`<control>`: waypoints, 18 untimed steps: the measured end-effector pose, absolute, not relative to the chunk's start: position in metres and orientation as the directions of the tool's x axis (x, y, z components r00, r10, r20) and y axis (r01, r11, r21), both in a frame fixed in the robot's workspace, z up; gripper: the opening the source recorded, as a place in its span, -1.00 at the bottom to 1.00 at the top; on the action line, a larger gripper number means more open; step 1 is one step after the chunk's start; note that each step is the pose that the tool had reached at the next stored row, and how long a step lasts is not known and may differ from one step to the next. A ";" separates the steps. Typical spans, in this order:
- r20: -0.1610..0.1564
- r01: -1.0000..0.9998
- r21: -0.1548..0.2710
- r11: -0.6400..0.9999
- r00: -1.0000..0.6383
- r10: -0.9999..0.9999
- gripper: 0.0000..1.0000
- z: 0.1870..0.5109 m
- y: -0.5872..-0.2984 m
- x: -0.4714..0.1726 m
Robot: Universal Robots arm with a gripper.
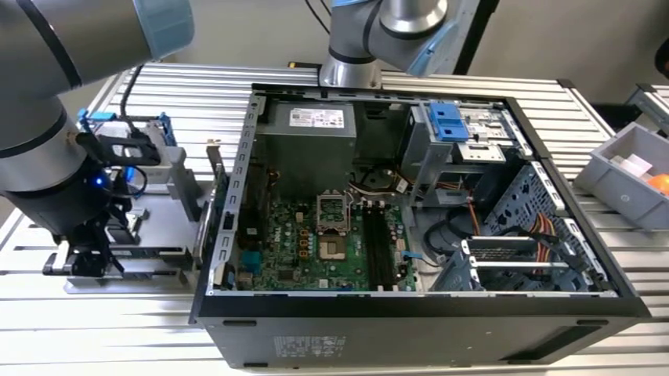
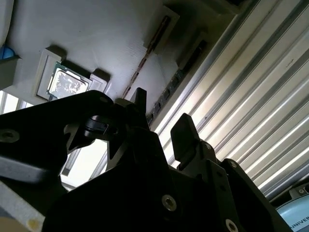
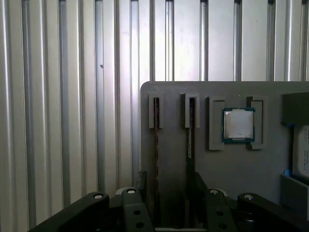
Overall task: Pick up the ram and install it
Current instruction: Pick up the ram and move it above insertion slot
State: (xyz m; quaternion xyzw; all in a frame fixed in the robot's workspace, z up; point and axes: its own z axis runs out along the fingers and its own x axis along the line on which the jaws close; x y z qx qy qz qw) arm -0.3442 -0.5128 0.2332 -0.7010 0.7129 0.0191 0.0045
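Gripper [image 3: 168, 180]: released and holding nothing. Its two dark fingers [image 3: 140, 178] stand apart, low over the grey tray.
Ram: two thin sticks stand on edge in parallel tray grooves, one ram stick [image 3: 156, 145] beside the other ram stick [image 3: 191, 140]. Both run out from between the fingers, and neither is touched yet.
Step in hand: the pick. I judge the fingers are lining up over the sticks, and which of the two is meant I cannot tell.
Doing it well: settle on one stick and centre the gap on it, since the open span looks wide enough to catch both. Keep the pads flat to the board's faces, come down straight, and close at mid-length on the top edge rather than on the chips.
Risk: a skewed closing could twist the stick in its groove or nudge its neighbour.
Processor chip [image 3: 237, 124]: it lies flat in its own square pocket, just beyond the second stick and clear of the fingers.
Grey tray [image 3: 217, 169]: it rests on the slatted table [image 3: 72, 96], at about 9 o'clock from the computer case in the exterior view.
Computer case [image 1: 418, 333]: open on its side, with the green motherboard [image 1: 298, 251] showing.
Memory slots [image 1: 378, 247]: long and black, apparently unfilled, at roughly 3 o'clock from the gripper in the exterior view and well apart from it.
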 end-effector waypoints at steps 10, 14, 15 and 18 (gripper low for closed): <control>-0.033 -1.000 0.021 0.017 -0.017 -0.999 1.00 0.223 -0.516 -0.344; -0.033 -1.000 0.021 0.017 -0.017 -0.999 1.00 0.220 -0.516 -0.344; -0.033 -1.000 0.021 0.016 -0.017 -0.999 1.00 0.219 -0.516 -0.344; -0.033 -1.000 0.021 0.017 -0.018 -0.999 1.00 0.218 -0.516 -0.344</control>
